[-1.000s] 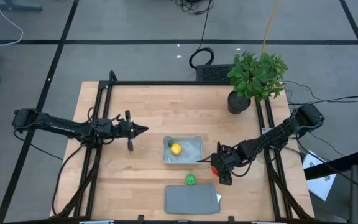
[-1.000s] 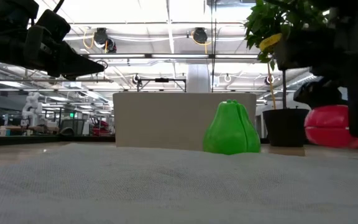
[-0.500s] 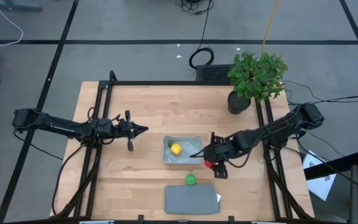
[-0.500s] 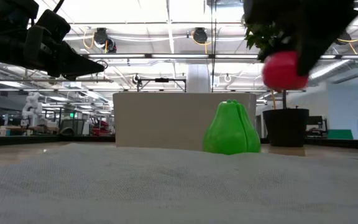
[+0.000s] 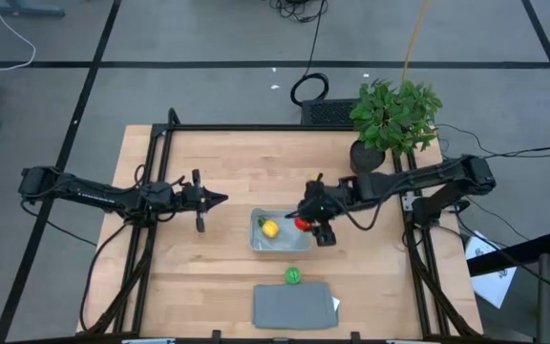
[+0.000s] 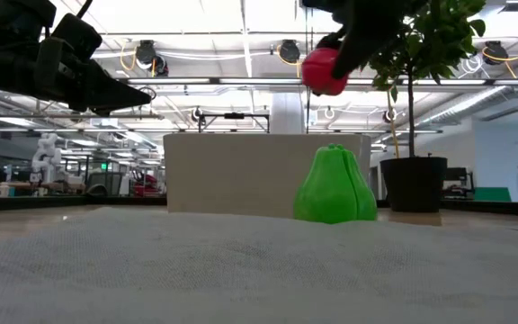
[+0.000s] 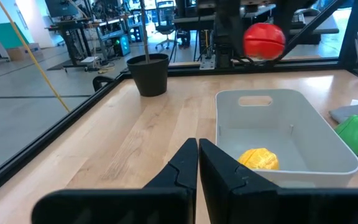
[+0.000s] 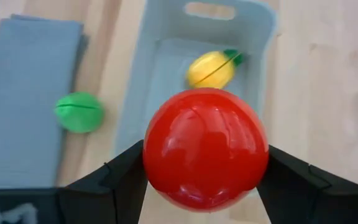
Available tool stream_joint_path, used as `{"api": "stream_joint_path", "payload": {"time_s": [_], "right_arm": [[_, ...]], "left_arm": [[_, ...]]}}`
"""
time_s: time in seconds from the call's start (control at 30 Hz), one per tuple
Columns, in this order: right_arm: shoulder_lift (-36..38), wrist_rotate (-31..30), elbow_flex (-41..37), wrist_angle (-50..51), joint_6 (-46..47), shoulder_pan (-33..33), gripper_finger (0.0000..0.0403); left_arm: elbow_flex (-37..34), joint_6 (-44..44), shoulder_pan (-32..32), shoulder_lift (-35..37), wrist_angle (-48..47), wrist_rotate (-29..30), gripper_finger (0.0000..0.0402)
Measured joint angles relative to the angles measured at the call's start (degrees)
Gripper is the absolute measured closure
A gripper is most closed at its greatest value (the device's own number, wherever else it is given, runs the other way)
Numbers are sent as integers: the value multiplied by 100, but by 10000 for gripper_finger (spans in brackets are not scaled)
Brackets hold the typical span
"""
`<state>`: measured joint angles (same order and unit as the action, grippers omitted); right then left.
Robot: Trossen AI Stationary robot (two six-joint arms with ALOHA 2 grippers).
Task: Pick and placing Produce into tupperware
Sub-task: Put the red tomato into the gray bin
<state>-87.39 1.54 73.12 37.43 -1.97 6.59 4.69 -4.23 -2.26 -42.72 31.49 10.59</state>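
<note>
Above the right rim of the box (image 5: 281, 229), near the middle of the bench (image 5: 237, 162), the right gripper (image 5: 307, 222) holds the red fruit (image 5: 301, 224) clamped between its fingers, lifted well clear of the wood. The right wrist view looks down past the red ball at the open box below, with the yellow fruit (image 8: 212, 69) lying inside near its far wall. Over the last second the right arm has carried the fruit from a spot on the bench right of the box, up and across to the box's edge; in the low view it has risen from bench level to high above the green fruit (image 6: 334, 185).

So 1 piece is already in the box, 1 is in the air at its rim, and the green one rests on the bench between the box and the grey cloth (image 5: 294, 306), close to the front edge. The carry looks nearly done; what remains is likely a short move inward over the box floor and a release, clear of the yellow piece. A round ball dropped from height could bounce or roll out over the shallow wall.

The left gripper (image 5: 220, 199) waits with fingers pressed together, holding nothing, hovering left of the box and unmoved throughout. A potted plant (image 5: 394, 119) stands at the back right corner.
</note>
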Motion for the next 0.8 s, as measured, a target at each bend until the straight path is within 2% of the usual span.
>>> {"api": "stream_joint_path", "payload": {"time_s": [0.2, 0.3, 0.5, 0.8], "right_arm": [[-74, 35, 0, -204, -418, -310, 160], [-186, 302, 2, -508, -493, -460, 160], [-735, 606, 2, -1175, -782, -590, 160], [-1496, 761, 0, -1021, -1583, -614, 160]], "left_arm": [[0, -94, 0, -1, -1, 0, 382], [0, -149, 0, 0, -2, 0, 382], [0, -210, 1, 0, -7, 14, 382], [0, -205, 4, 0, -62, 42, 382]]}}
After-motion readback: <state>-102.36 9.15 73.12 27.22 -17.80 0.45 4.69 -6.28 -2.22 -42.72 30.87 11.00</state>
